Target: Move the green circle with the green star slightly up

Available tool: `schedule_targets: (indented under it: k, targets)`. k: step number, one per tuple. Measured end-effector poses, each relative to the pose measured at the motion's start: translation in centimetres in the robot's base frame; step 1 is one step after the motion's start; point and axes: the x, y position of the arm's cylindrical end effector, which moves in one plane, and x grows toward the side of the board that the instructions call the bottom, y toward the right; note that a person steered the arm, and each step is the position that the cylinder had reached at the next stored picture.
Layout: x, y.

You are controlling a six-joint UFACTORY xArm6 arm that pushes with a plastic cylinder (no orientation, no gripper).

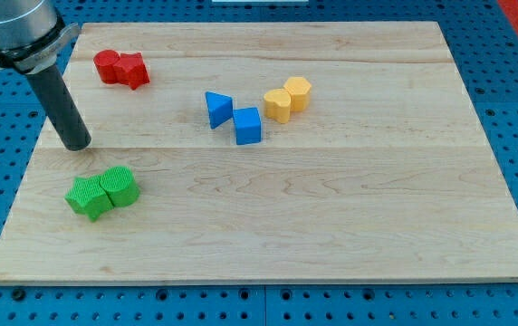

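Note:
The green circle (119, 186) and the green star (89, 196) sit touching each other near the view's lower left of the wooden board (331, 217), the star to the left of the circle. My tip (77, 143) rests on the board above them and a little to the left, apart from both by a clear gap.
A red circle (107, 65) and a red star (133, 70) lie together at the top left. A blue triangle (218, 108) and a blue cube (248, 125) sit near the top middle, with a yellow heart (278, 105) and a yellow hexagon (299, 93) beside them.

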Motion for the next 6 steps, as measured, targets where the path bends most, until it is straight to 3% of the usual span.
schedule_targets:
  k: [3, 4, 5, 6]
  targets:
    - [2.6, -1.4]
    - [4.4, -2.2]
    - [9.4, -1.7]
    - [9.8, 0.1]
